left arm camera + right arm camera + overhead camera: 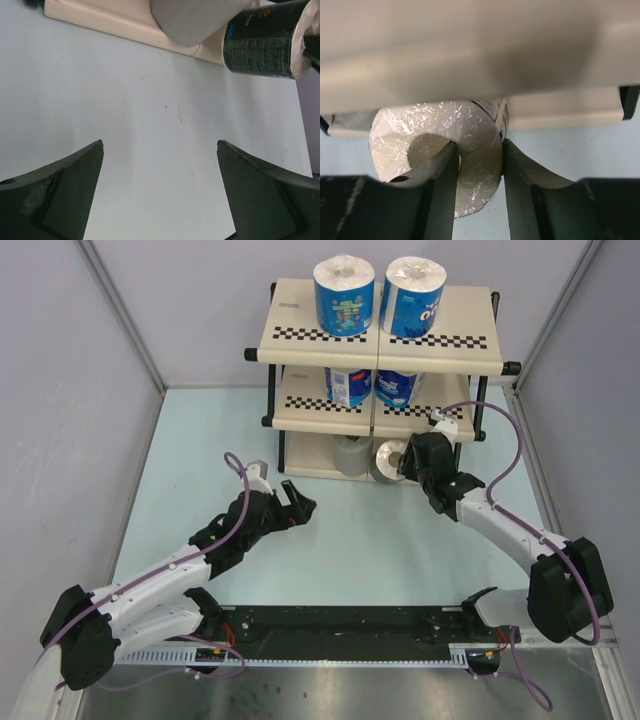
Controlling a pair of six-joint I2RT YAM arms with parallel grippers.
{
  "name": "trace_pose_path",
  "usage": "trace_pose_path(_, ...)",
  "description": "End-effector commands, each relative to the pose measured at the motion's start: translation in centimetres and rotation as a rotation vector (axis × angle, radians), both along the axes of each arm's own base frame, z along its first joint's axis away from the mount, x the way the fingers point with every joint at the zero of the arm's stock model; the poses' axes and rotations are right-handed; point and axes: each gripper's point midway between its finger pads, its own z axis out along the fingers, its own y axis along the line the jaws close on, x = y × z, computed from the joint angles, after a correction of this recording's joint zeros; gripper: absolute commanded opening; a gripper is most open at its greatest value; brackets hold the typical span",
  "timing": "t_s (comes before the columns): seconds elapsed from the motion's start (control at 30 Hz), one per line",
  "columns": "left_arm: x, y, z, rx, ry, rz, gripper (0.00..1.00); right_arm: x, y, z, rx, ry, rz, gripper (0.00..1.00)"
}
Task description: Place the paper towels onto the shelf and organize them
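Since the right hand (479, 149) pinches the dark roll (447, 120) by one wall, it could twist and snag the shelf (470, 50) just above.

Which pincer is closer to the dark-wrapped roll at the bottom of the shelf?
Right. The right pincer grips the dark-wrapped roll, with one finger inside its core. The left pincer is open above the table, apart from the roll and to its left.
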Motion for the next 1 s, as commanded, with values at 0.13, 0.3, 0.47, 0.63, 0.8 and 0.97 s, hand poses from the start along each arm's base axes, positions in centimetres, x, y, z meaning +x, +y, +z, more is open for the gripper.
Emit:
trace_pose_path(0.13,-0.3,-0.1,0.6,-0.022,-0.023,-0.011,1.00,4.8,0.3,3.0,0.086,-0.174,-0.147,0.49)
trace_pose_path(0.3,-0.2,0.2,0.7,-0.011,-0.030,-0.005,1.00,5.7,0.4,3.0,0.100,-0.214,-0.208,0.53)
trace_pose_path(0.47,-0.2,0.4,0.7,-0.010,-0.037,0.001,1.00,5.6,0.4,4.2,0.110,-0.247,-0.205,0.65)
trace_pose_path(0.63,-0.3,0.4,0.3,-0.008,-0.034,0.001,1.00,4.3,-0.1,5.4,0.089,-0.244,-0.187,0.71)
trace_pose_path(0.8,-0.3,0.3,-0.1,-0.002,-0.023,-0.004,1.00,2.1,-1.2,7.3,0.089,-0.275,-0.161,0.73)
trace_pose_path(0.97,-0.5,0.5,-0.5,-0.002,-0.015,-0.004,1.00,-0.9,-1.7,7.5,0.105,-0.274,-0.103,0.74)
